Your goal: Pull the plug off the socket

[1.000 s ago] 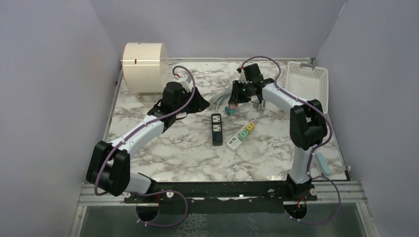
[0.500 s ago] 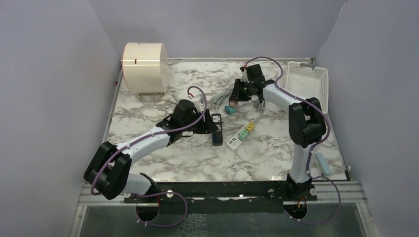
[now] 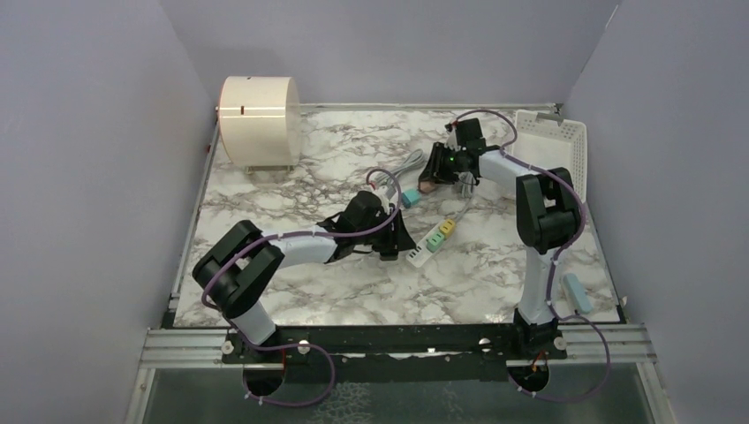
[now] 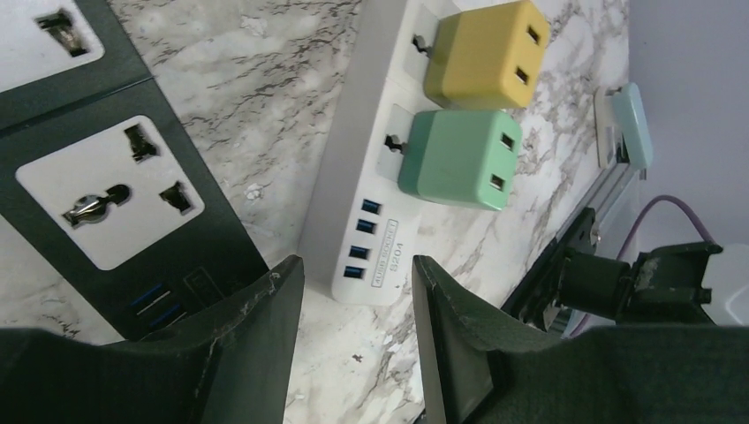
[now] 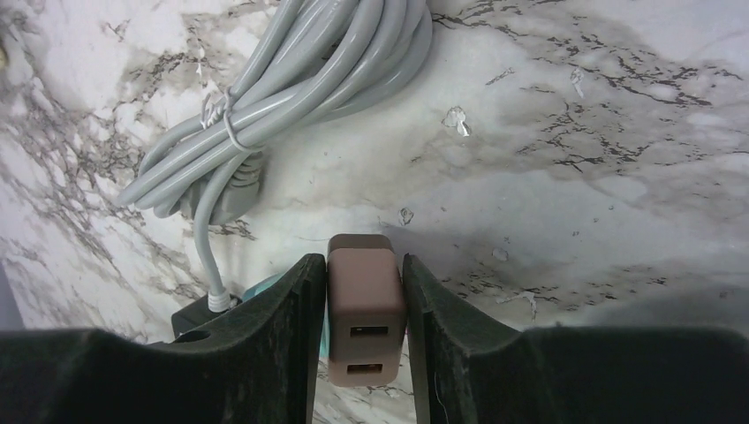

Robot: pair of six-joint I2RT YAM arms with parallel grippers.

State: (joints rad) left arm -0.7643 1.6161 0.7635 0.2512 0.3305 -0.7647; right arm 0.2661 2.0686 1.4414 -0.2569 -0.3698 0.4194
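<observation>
Under the left pincer (image 4: 355, 269) two power strips lie on the worktop (image 4: 265, 97). The black strip (image 4: 97, 177) is off to its left with bare sockets, and the white strip (image 4: 358, 190) runs straight ahead from between its fingertips. Its jaws stand half apart with nothing in them.

Beyond the tips and a little right, two plugs are seated in the white strip: the green plug (image 4: 455, 159) nearer and the yellow plug (image 4: 486, 53) farther. I judge the step in hand to be one of these, most likely the green.

To do it well, the pincer should move forward and slightly right until the green body sits squarely between the jaws. It should close on the flat sides, not the corners, then pull straight along the pins, away from the strip's face. A slanted pull may drag the light strip along or jam the pins.

Farther right, the right pincer (image 5: 363, 261) is opening around the brown plug (image 5: 365, 309), which is free of any socket. The grey cable bundle (image 5: 300, 88) lies ahead and to its left. If the strip lifts, this arm could press it down once its load is released.
</observation>
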